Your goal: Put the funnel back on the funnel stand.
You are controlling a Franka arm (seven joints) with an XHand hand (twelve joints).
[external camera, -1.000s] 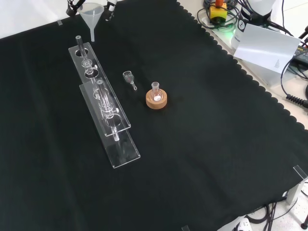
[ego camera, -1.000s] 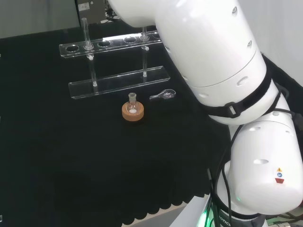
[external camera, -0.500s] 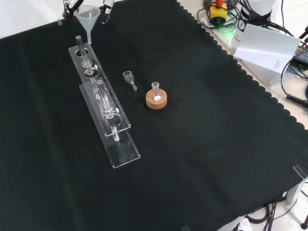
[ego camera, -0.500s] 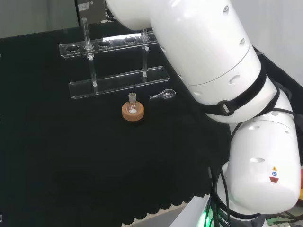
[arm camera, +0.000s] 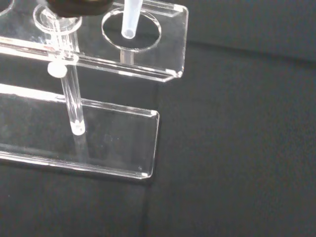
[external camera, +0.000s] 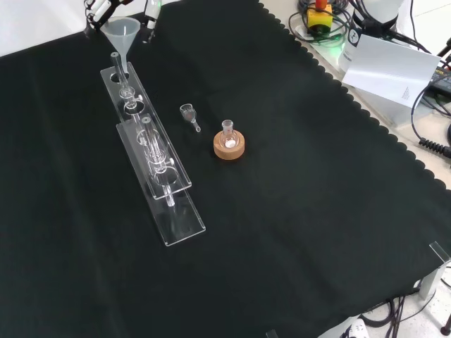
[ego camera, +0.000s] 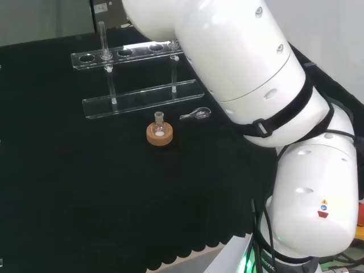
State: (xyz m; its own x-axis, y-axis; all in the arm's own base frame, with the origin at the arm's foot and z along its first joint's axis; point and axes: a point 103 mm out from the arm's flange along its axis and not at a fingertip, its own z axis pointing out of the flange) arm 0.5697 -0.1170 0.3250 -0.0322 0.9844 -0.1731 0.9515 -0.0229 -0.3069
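Funnel (external camera: 121, 29) held over the far end hole of the funnel stand (external camera: 151, 151), stem tip (arm camera: 129, 19) poised just above that hole. Hand (external camera: 150, 10) at the funnel's rim; the fingers clamp it. Cork-ringed flask (external camera: 229, 143) stands near the funnel stand.

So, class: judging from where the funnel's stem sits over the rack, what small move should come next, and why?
Probably a short, straight lowering. In the wrist view the funnel stem hangs over the end hole of the funnel stand, its tip apparently not yet through. The hand should keep it upright.
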